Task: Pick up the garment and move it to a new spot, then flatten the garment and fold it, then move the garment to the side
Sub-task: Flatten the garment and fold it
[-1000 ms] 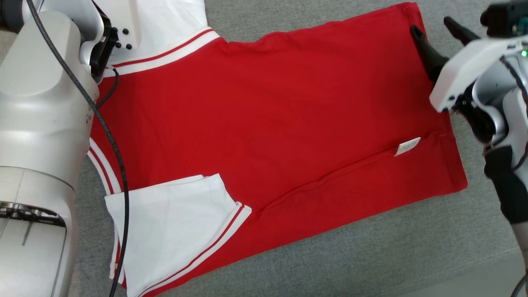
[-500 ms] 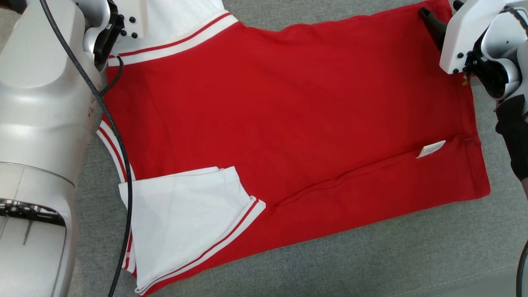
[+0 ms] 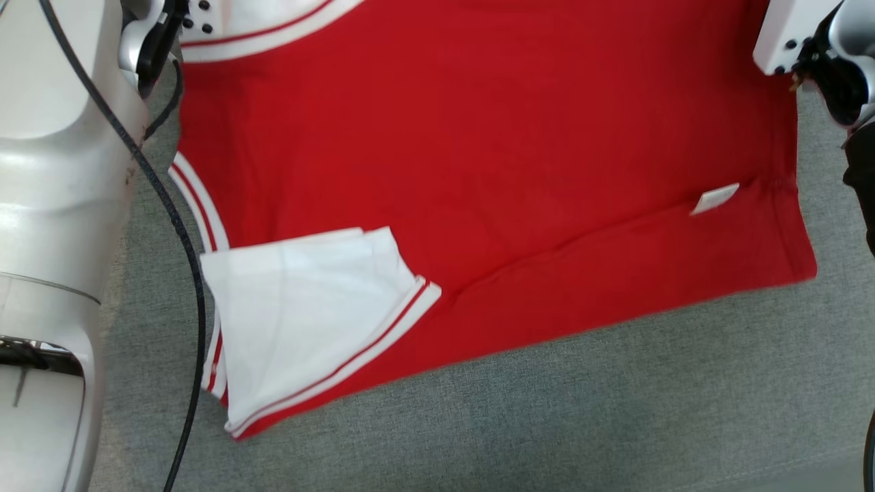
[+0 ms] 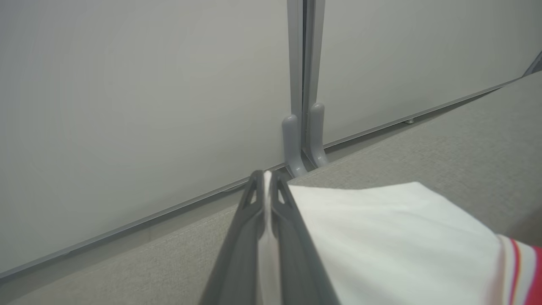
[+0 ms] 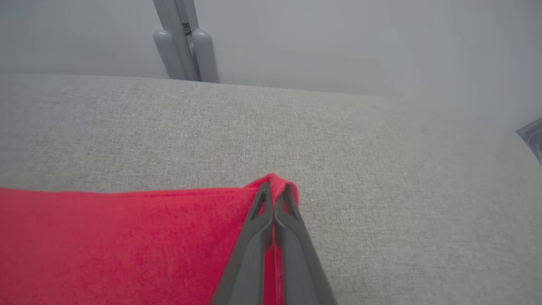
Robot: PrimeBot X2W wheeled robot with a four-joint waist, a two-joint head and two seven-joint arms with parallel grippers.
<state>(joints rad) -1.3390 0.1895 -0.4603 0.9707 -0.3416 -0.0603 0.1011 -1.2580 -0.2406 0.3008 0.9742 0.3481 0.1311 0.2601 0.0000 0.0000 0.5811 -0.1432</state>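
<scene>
While the shirt is lying flat on the grey table, the folding is looking barely started.
Left gripper is pinching the white sleeve, right gripper is pinching the red hem corner, both closed tight; most folds and the move aside are looking undone.

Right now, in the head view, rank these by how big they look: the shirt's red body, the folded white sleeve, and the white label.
1. red body, by far the largest, even cropped by the top edge
2. folded white sleeve
3. white label, tiny
</scene>
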